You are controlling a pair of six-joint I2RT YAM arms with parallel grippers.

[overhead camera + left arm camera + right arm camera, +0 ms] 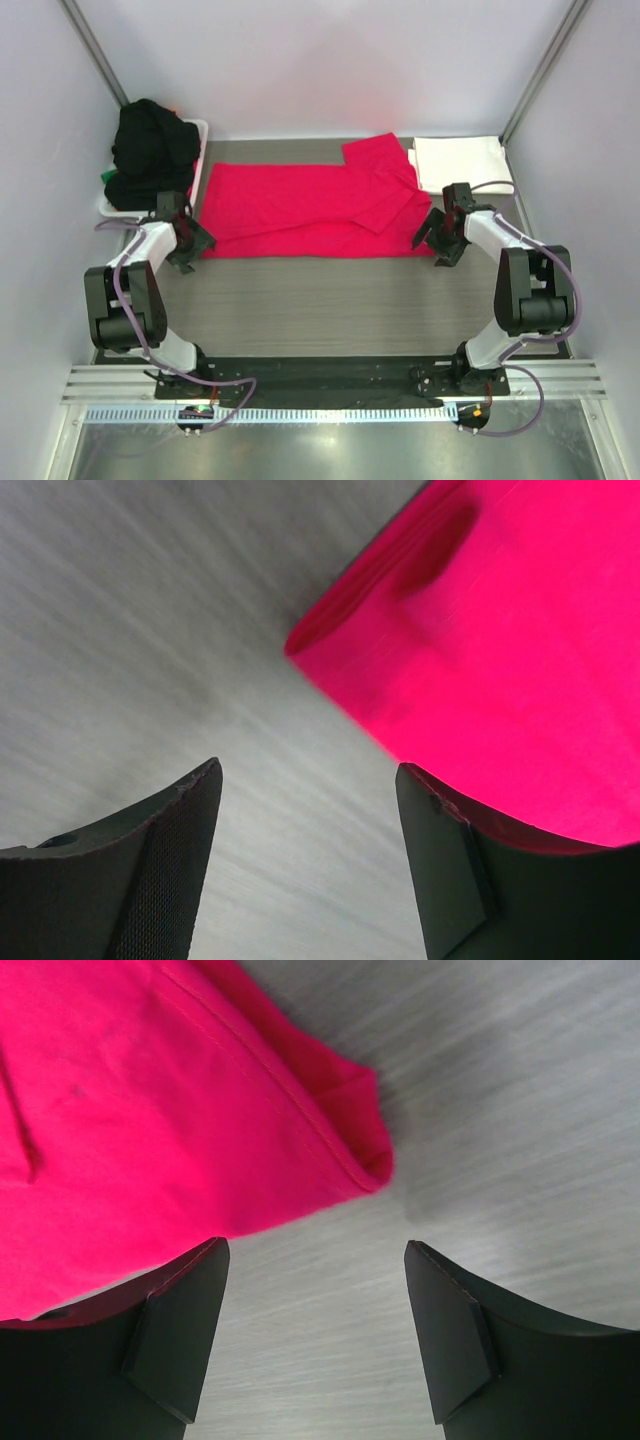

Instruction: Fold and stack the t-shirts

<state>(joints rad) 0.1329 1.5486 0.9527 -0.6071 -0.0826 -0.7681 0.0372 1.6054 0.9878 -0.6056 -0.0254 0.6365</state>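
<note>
**Fig.** Both jaws apart, clamped on nothing. L jaws at near-left corner of red shirt (300, 205), R jaws at near-right corner. In wrist views, bare bench (330, 300) betw. each pair, cloth corner just ahead. Shirt spread across bench centre, partly folded, one sleeve angled over far-right end, right up against white shirt (460, 160).

**Risks (judged):**
- (a) Closing short of corner → nothing gripped, or top layer only and an opened fold on lift.
- (b) Uneven L/R pull → skewed fold, hem off-line.
- (c) Loose sleeve dragged across white shirt → neat rectangle spoiled.
- (d) L jaws working close to basket (200, 128) → possible snag on rim or overhanging cloth.

**Containers:** one only, white basket at far-left corner. Heaped w/ black shirts (150, 145), spilling over rim. Sliver of green (108, 177) at left side, hint of orange (176, 108) at back. No. of garments inside: cannot tell. White shirt in no container, flat on bench at far-right corner.
</note>
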